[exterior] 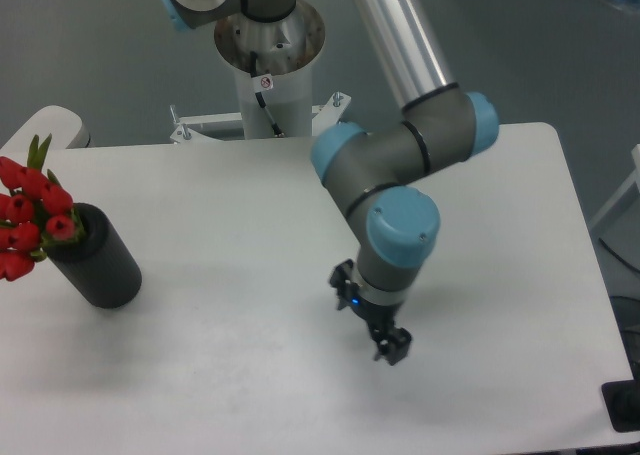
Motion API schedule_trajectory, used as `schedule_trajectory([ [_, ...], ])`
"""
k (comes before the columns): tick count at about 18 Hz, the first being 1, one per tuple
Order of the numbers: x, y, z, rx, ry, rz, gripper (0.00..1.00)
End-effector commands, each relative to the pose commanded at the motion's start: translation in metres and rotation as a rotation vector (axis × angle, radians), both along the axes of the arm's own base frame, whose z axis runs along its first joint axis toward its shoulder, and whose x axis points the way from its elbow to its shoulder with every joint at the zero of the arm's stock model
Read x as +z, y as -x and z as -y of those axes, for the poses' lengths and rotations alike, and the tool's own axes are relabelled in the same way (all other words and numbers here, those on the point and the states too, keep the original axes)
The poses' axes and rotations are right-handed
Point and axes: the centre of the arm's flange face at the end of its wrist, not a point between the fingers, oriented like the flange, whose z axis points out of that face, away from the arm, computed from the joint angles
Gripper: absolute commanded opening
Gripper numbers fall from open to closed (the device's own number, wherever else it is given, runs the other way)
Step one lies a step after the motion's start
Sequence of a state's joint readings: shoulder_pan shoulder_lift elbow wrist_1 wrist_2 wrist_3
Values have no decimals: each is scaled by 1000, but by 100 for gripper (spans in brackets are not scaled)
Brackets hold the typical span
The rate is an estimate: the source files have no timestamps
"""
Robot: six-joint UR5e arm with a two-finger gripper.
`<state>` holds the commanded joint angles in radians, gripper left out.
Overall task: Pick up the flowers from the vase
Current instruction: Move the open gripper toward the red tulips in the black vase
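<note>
Small black two-finger tool [390, 347] hangs low over the white desk [230, 355], right of centre, pointing down and toward 5 o'clock. It carries nothing. Its jaws are parted wide. A blue light shows on the wrist just above it.

Above the tool: grey wrist with pale blue caps, then a silver tube arm [400, 35] rising toward 11 o'clock and out of the frame's top edge.

Task state: not begun, by my reading. The bunch of small red tulip-like flowers with thin green leaves [30, 218] sits in the plain matte black cylinder vase [95, 257], at 9 o'clock from the tool and well apart from it, near the desk's left edge. The vase leans, its mouth tilted toward 10 o'clock; buds spill past the frame's left edge.

Left to do: cross the desk, reach the bunch, grip, lift it out.

In the way: no object shows on the desk between tool and vase. Likely concerns: the tilt of the vase sets the pull direction, and the bunch is partly cut off from view. A dark object [625, 407] sits at the frame's lower right, off the route.
</note>
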<state>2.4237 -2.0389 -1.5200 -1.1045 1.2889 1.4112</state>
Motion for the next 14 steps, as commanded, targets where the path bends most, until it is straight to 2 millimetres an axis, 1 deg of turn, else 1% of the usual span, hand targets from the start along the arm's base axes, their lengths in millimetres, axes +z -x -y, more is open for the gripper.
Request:
schedule_trajectory([
  [4,18,-26,5,-8,-115,94,100],
  [6,30,-34,6,-12,-151,109,100],
  [11,50,-53,13,-7,-226,164,100],
  [12,52,-55,16,3,-239,184,100],
  [14,48,-60,18,10,-262,244,100],
])
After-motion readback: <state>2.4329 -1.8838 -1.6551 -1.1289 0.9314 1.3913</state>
